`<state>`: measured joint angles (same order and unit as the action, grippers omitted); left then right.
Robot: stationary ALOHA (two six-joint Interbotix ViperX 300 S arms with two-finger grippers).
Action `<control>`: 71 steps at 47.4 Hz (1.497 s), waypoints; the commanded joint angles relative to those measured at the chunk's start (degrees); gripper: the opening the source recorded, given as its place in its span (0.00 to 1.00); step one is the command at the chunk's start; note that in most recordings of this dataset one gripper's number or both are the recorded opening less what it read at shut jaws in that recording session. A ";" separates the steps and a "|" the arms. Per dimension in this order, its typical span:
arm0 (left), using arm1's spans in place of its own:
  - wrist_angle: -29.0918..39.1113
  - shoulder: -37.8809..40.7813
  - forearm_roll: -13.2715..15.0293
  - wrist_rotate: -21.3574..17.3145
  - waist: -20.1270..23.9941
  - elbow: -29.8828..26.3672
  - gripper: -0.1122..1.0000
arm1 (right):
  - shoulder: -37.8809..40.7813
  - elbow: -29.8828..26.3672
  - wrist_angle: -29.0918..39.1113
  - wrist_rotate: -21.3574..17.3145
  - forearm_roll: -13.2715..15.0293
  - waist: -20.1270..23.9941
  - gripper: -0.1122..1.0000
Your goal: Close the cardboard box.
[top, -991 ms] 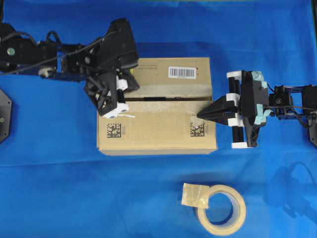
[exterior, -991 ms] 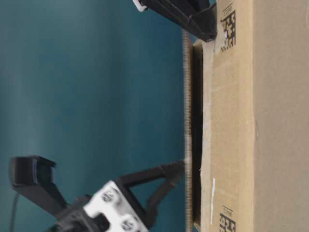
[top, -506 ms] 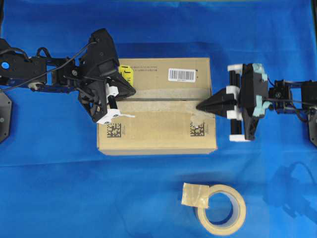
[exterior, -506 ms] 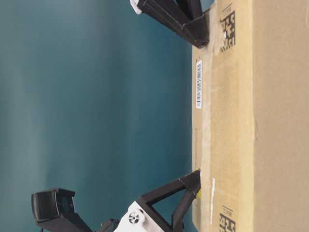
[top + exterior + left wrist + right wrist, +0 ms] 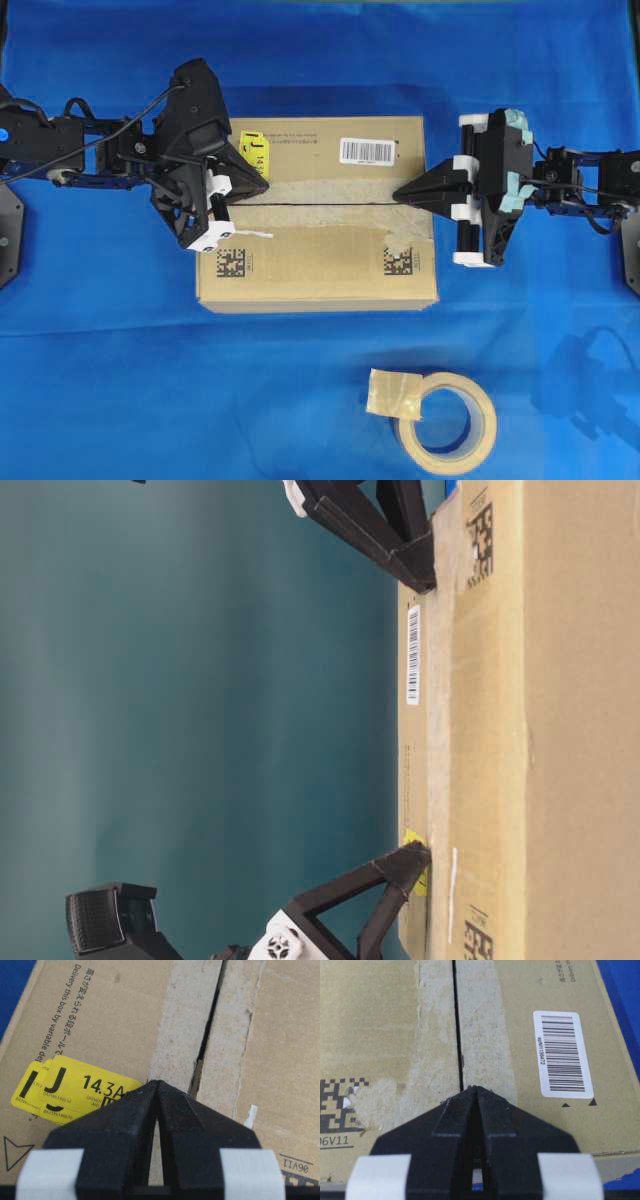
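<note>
The cardboard box (image 5: 320, 250) lies in the middle of the blue cloth with both top flaps down and a thin seam (image 5: 320, 201) between them. A barcode label (image 5: 367, 148) and a yellow sticker (image 5: 251, 153) sit on the far flap. My left gripper (image 5: 264, 188) is shut, its tips resting on the far flap at the seam's left end, beside the yellow sticker (image 5: 75, 1092). My right gripper (image 5: 398, 194) is shut too, its tips on the far flap at the seam's right end (image 5: 476, 1089). Neither holds anything. The table-level view shows both tips (image 5: 425, 855) against the box top (image 5: 440, 730).
A beige tape roll (image 5: 445, 420) with a loose tab lies on the cloth in front of the box, to the right. Blue cloth (image 5: 100, 380) covers the table all round the box.
The far flap, standing slightly raised a second ago, now lies flat. My left gripper slid left to the seam's left end, baring the yellow sticker. My right gripper shifted up to the seam.
</note>
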<state>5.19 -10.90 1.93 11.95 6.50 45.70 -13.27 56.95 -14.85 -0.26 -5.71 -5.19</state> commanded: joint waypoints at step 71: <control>-49.48 4.04 0.53 -7.03 -3.52 21.18 0.10 | -0.18 -0.88 -1.05 -0.44 -0.09 -0.18 0.10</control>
<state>-44.47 -7.12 2.29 4.75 2.81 67.41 -13.18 56.95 -15.56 -0.62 -5.71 -5.27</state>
